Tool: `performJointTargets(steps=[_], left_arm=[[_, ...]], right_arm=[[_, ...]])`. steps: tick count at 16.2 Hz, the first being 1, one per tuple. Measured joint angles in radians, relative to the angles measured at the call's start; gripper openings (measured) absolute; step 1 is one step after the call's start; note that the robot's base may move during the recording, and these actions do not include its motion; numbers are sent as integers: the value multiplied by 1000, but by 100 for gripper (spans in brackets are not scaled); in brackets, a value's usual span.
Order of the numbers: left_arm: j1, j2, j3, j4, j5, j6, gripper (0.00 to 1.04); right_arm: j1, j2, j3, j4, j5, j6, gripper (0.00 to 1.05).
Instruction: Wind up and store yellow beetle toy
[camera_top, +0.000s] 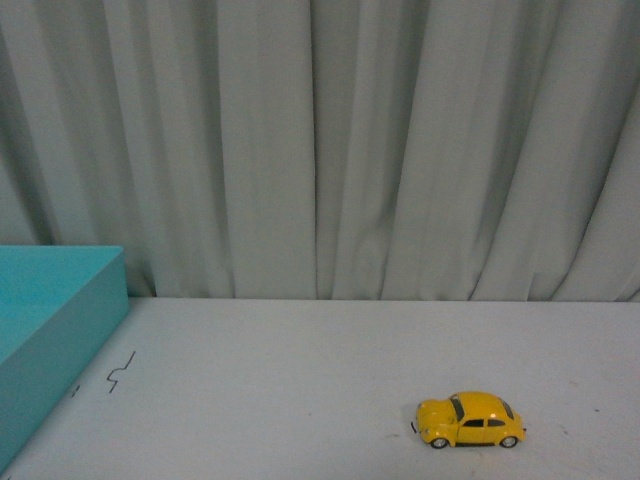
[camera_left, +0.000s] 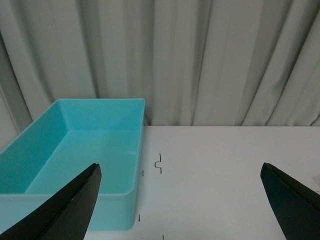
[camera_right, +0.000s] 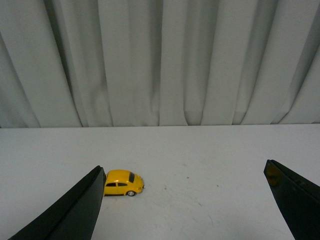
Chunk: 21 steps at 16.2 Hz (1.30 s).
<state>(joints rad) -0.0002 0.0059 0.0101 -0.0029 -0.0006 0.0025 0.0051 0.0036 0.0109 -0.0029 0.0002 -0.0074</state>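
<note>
Hanging behind everything, a pale pleated curtain (camera_top: 320, 150) is closing off the scene, and the white bench (camera_top: 300, 370) is running out below it. A turquoise box (camera_top: 70, 350) is sitting open and empty at the far left of the bench. The left pincer (camera_left: 180, 172) is hovering near that box, released and spread wide with nothing in it. The right pincer (camera_right: 185, 172) is gaping just as wide over its own side, also empty. The yellow beetle toy (camera_top: 469, 420) is standing on its wheels at the front right of the bench, well apart from the box. In the right wrist view it is lying just beside one finger rather than centred between the two. That offset is looking like the main danger: a finger coming down off-centre is likely to nudge the little car and set it rolling. Its rounded shell is also inviting a slip under big fingers. Once wound, a loose grip is risking it shooting off the bench. A few small black marks (camera_top: 120, 372) are showing near the box.
</note>
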Motion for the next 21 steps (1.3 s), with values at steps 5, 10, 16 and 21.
performJointTargets(steps=[5,10,16,21], left_arm=[[0,0,0,-6,0,0,98],[0,0,0,-1,0,0,98],[0,0,0,-1,0,0,98],[0,0,0,-1,0,0,98]], right_arm=[[0,1,0,-5,0,0,98],[0,0,0,-1,0,0,98],[0,0,0,-1,0,0,98],[-123,352,7,520,105,-94,98]])
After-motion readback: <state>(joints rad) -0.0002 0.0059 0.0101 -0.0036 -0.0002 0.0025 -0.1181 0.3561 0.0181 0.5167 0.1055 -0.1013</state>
